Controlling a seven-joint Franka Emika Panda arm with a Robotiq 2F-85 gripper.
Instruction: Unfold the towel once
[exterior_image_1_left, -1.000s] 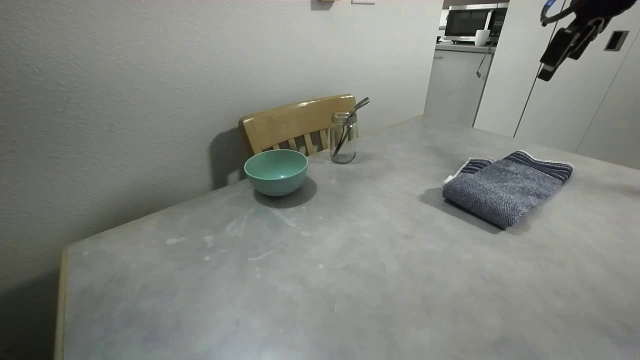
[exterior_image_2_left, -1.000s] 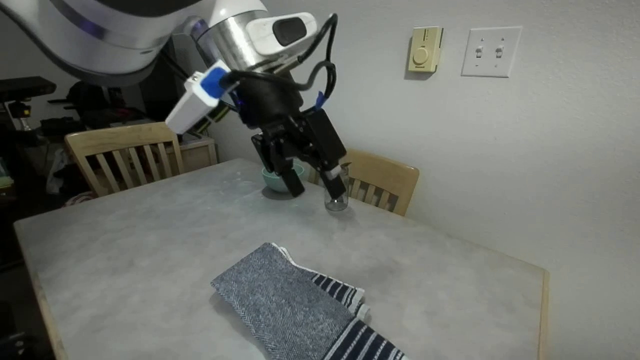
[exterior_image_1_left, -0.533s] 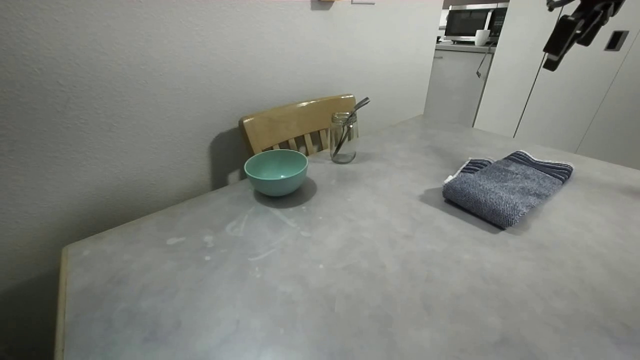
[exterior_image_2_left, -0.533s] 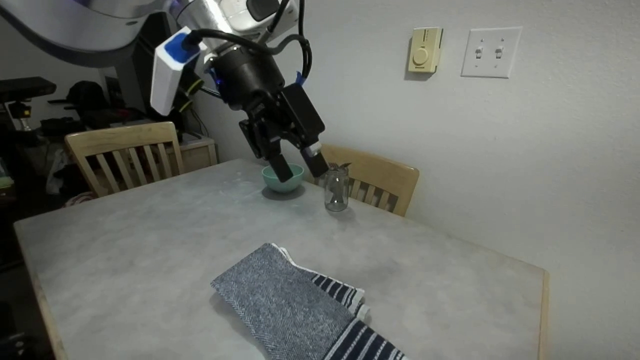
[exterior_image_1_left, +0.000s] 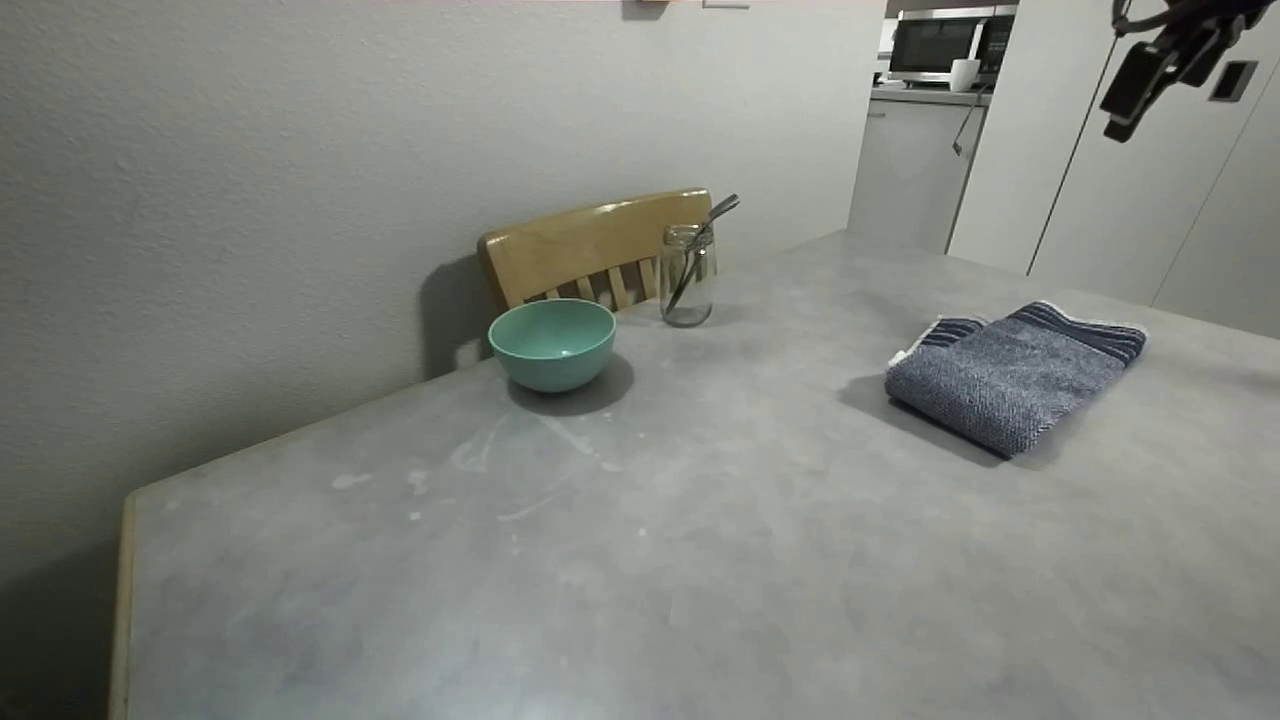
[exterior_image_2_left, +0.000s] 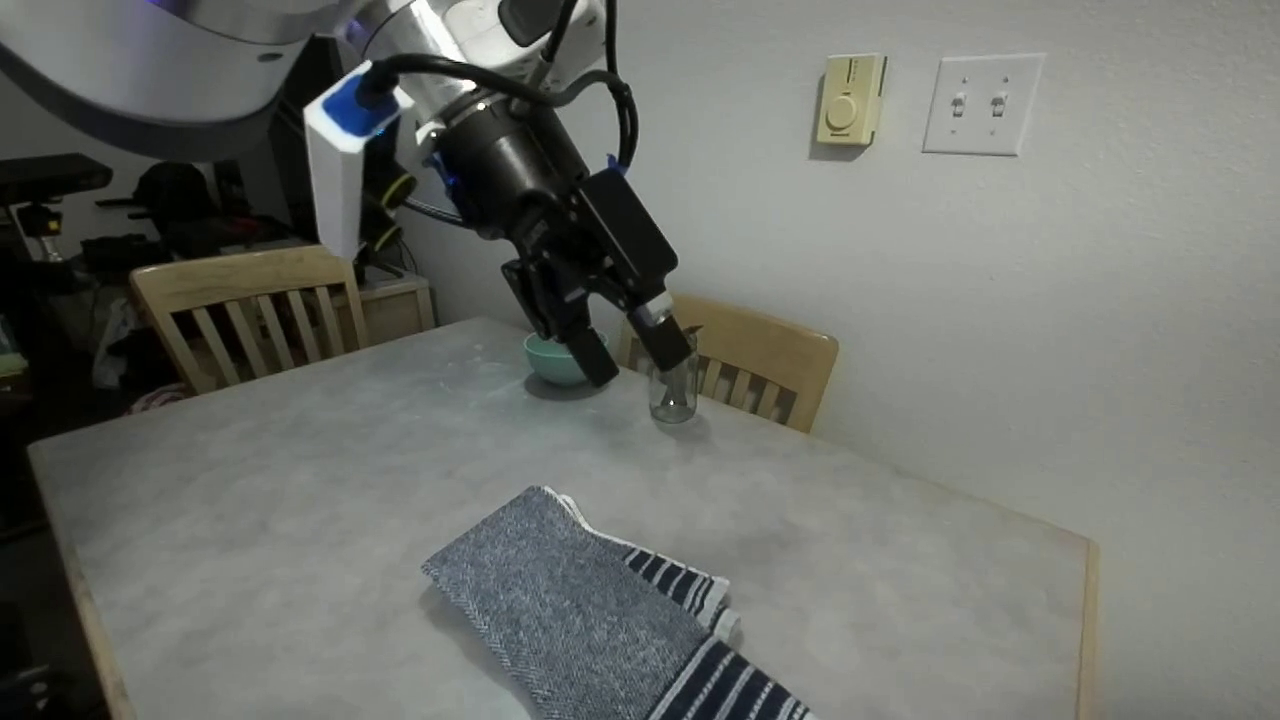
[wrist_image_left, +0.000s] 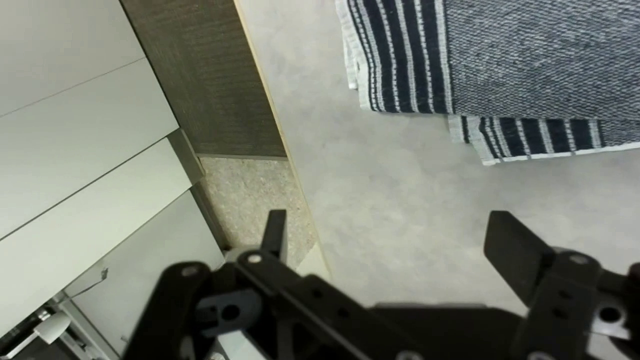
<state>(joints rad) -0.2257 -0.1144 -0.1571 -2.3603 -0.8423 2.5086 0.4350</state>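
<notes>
My end effector (exterior_image_2_left: 636, 364) hangs raised, jaws parted wide; the towel (exterior_image_2_left: 590, 605) lies folded on the mottled grey tabletop (exterior_image_2_left: 300, 480) — nubbly grey-blue weave, navy-and-white striped bands — well apart from a round teal bowl (exterior_image_1_left: 552, 371).

Rough cloth towel (exterior_image_1_left: 1015, 375), glossy bowl (exterior_image_1_left: 553, 362)

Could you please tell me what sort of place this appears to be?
Probably a kitchen or dining area, in a home or perhaps an office: a microwave in the background, wooden chairs by the table, and a teal bowl on it.
</notes>
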